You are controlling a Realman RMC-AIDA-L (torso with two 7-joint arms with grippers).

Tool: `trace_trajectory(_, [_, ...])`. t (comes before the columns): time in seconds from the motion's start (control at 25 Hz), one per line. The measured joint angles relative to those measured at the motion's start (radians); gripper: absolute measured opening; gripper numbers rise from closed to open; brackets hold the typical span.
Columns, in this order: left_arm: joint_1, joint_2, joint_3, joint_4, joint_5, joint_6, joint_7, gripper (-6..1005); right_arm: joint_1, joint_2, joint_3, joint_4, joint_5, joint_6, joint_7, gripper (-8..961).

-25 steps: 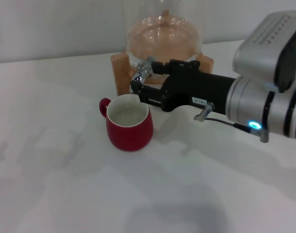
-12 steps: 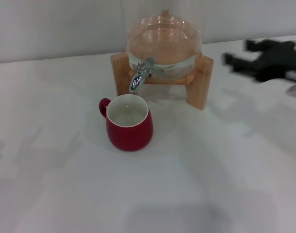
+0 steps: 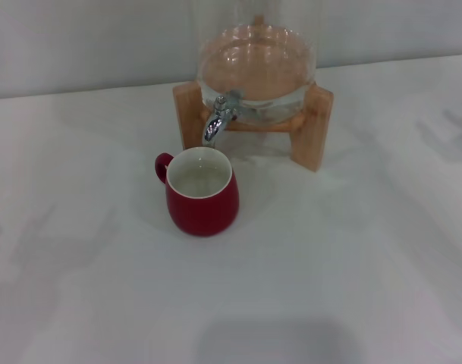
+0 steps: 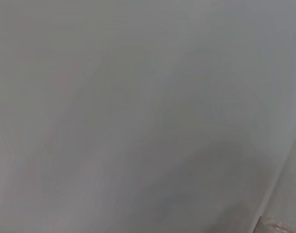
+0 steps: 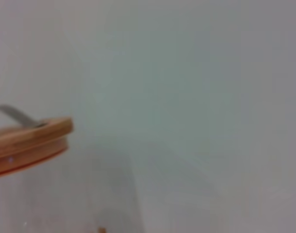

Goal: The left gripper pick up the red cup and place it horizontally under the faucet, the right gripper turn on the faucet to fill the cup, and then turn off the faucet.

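Observation:
The red cup (image 3: 202, 191) stands upright on the white table, handle to the left, with clear liquid inside its white interior. Just behind and above its rim hangs the chrome faucet (image 3: 215, 121), fitted to the clear glass dispenser (image 3: 255, 64). No water stream shows. Neither gripper appears in the head view. The left wrist view shows a plain pale surface, with part of an object at the lower right edge. In the right wrist view the dispenser's wooden lid (image 5: 28, 143) is close by, with no fingers showing.
The dispenser rests on a light wooden stand (image 3: 315, 125) at the back of the white table (image 3: 329, 288). A pale wall rises behind it.
The right gripper, at the faucet one second ago, pulled back to the right and has left the head view. The cup and dispenser have not moved.

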Motion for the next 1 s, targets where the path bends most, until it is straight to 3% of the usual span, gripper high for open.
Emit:
trace_trajectory(0.24, [-0.007,0.002,0.0,-0.021,0.002,-0.001,0.014,863,0.099,-0.004,0.199,0.248,0.078,0.176,-0.124,652])
trace_trajectory(0.4, [-0.012,0.002,0.0,-0.023,0.006,-0.007,0.016,863,0.128,-0.006,0.303,0.311,0.074,0.262,-0.143,652])
trace_trajectory(1.0, [-0.038,0.002,0.0,-0.046,0.002,-0.001,0.026,863,0.128,-0.006,0.31,0.379,0.075,0.285,-0.179,652])
